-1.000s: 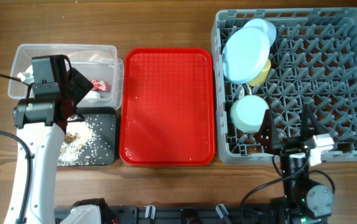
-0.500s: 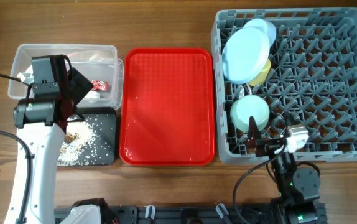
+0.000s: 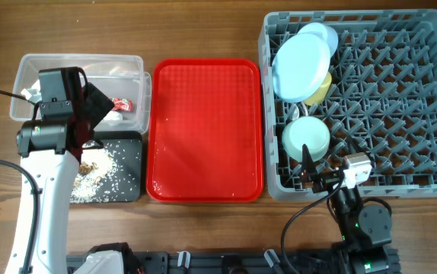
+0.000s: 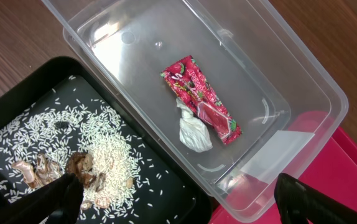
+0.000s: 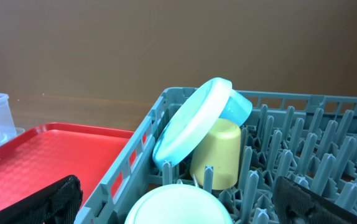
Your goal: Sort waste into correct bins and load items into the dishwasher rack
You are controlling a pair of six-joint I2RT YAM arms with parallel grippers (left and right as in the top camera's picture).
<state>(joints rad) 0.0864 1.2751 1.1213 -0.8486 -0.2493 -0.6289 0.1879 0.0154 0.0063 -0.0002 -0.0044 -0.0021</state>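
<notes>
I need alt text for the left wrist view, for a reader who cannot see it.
A clear tub holds a red snack wrapper and a crumpled white tissue. Beside it, a black tray holds scattered rice and brown scraps.

Plate [image 5: 192, 124] leaning on cup [image 5: 221, 152] — in rack [image 5: 303, 99].

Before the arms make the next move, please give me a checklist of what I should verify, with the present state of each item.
1. Red wrapper and tissue lie in the clear tub: ok.
2. Rice scraps lie in the black tray: ok.
3. Plate, yellow cup and bowl sit in the rack: ok.
4. Fork and spoon in the rack: cannot tell.
5. Left gripper open, holding nothing: ok.
6. Right gripper open, holding nothing: ok.
</notes>
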